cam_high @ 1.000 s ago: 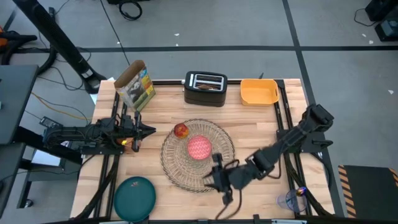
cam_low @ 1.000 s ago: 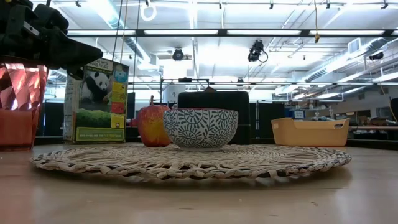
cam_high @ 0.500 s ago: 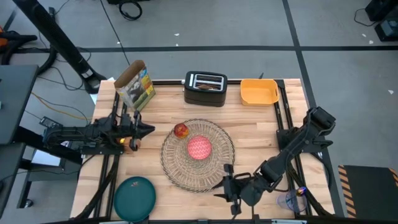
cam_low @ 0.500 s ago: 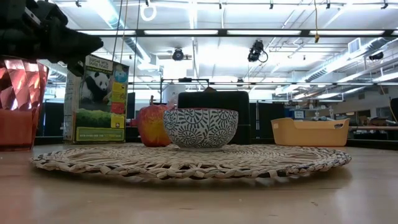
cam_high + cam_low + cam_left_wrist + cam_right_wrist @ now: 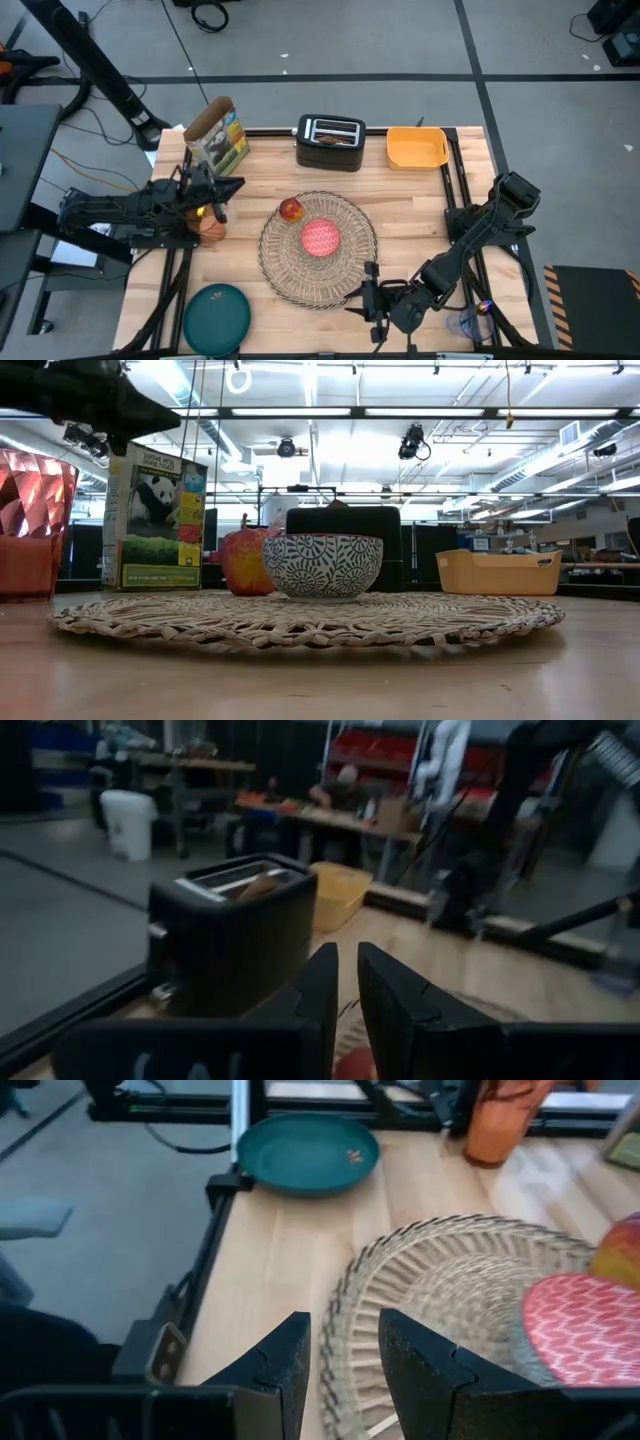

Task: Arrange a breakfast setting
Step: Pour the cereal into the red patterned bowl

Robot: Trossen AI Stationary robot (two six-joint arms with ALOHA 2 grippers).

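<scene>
The woven placemat (image 5: 318, 248) lies mid-table. On it stand the red bowl (image 5: 321, 238) and, at its far left, the apple (image 5: 291, 209). The orange cup (image 5: 210, 226) stands on the wood left of the mat. My left gripper (image 5: 232, 186) hangs level above the cup, its fingers (image 5: 325, 982) a narrow gap apart with nothing between. The teal plate (image 5: 217, 313) lies at the near left corner. My right gripper (image 5: 358, 300) hovers open over the mat's near right rim (image 5: 340, 1315). A toast slice (image 5: 255, 885) sticks up from the toaster's slot.
At the far edge stand a cereal box (image 5: 218, 138), the black toaster (image 5: 330, 143) and the yellow-orange bin (image 5: 416, 147). Black rails run along the table's left and right sides. Bare wood shows right of the mat and between the mat and the plate.
My left gripper has risen from just over the cup and tipped up to level; the cup has stayed where it was. My right gripper has gone from over the mat's near part toward the table's near right, to the mat's rim, rolling a little. The mat has not moved.
</scene>
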